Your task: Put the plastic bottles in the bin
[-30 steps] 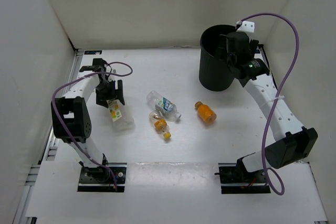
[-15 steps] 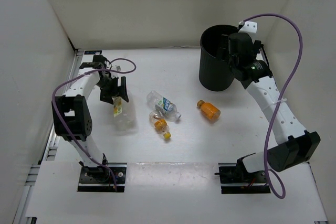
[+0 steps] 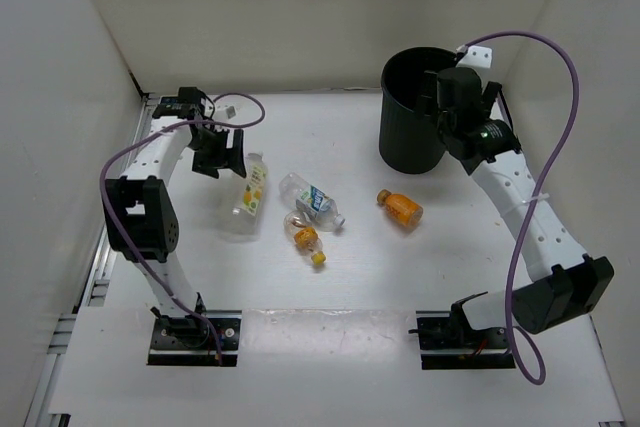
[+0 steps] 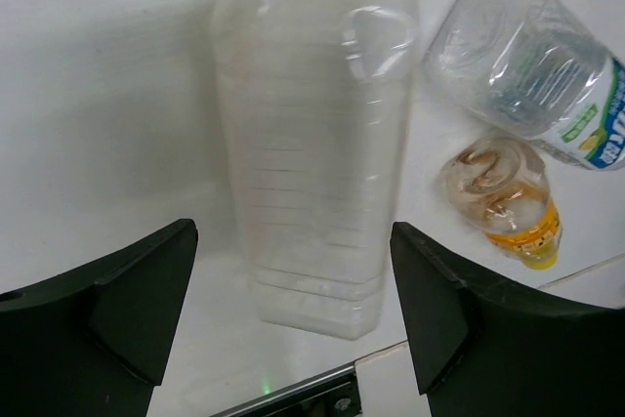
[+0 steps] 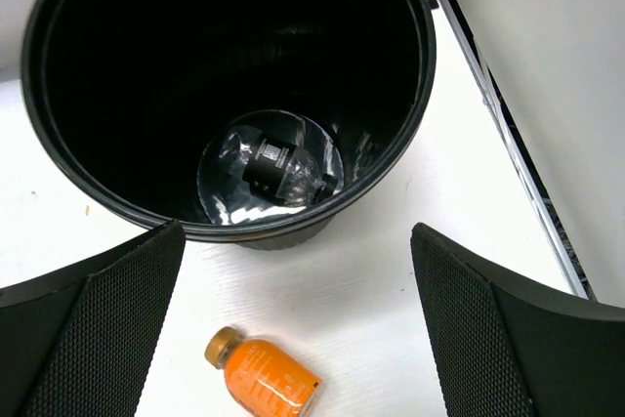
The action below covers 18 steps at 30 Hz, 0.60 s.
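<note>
Since a second ago the left gripper [image 4: 293, 227] has pulled back toward the far wall, and the orange-label bottle [image 3: 250, 190] has swung rightward. The bin [image 3: 405, 142] stands far right. The right gripper [image 5: 298, 226] hangs over its rim, jaws wide and empty. The left jaws gape above the orange-label bottle, gripping nothing. The blue-label bottle [image 3: 312, 200], yellow-cap bottle [image 3: 305, 239] and orange bottle [image 3: 401, 209] lie outside the bin.

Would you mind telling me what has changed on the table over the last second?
The left gripper pulled back toward the far edge, jaws open. The orange-labelled bottle under it swung and slid right, toward the other bottles. The small orange bottle rolled slightly right. The blue-labelled bottle, the yellow-capped bottle and the bin stayed put. The right gripper stayed open at the bin's rim.
</note>
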Available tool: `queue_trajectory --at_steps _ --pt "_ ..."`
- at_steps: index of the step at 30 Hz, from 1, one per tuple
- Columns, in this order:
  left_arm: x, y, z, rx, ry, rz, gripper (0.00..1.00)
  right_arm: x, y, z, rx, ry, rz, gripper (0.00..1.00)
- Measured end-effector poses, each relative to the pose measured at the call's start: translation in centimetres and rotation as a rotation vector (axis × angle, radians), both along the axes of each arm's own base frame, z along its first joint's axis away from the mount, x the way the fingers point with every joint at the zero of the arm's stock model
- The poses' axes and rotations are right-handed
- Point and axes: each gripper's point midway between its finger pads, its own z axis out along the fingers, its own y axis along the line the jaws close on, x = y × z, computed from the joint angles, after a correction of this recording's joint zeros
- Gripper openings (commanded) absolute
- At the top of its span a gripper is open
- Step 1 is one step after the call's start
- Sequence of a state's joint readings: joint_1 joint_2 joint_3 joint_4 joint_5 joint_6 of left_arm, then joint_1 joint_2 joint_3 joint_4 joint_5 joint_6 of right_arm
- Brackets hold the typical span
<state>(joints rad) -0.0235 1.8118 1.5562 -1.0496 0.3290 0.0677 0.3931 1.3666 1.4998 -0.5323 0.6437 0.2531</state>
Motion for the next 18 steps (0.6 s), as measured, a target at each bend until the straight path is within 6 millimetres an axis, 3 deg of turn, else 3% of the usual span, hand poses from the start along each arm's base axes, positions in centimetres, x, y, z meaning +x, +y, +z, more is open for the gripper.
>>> queue_trajectory --at_steps 1,4,18 --pt "-0.2 0.0 -0.5 0.004 0.014 -0.008 0.44 -0.1 -0.1 -0.2 -0.003 0.004 -0.001 0.99" --pt "-0.7 0.0 -1.6 0.031 0.048 -0.028 1.0 -0.2 -0.2 -0.7 -0.011 0.014 -0.003 0.99" --pt "-2.4 -2.8 -2.9 0.091 0.077 -0.12 1.0 -1.2 -0.6 -1.1 -0.015 0.02 -0.002 0.99"
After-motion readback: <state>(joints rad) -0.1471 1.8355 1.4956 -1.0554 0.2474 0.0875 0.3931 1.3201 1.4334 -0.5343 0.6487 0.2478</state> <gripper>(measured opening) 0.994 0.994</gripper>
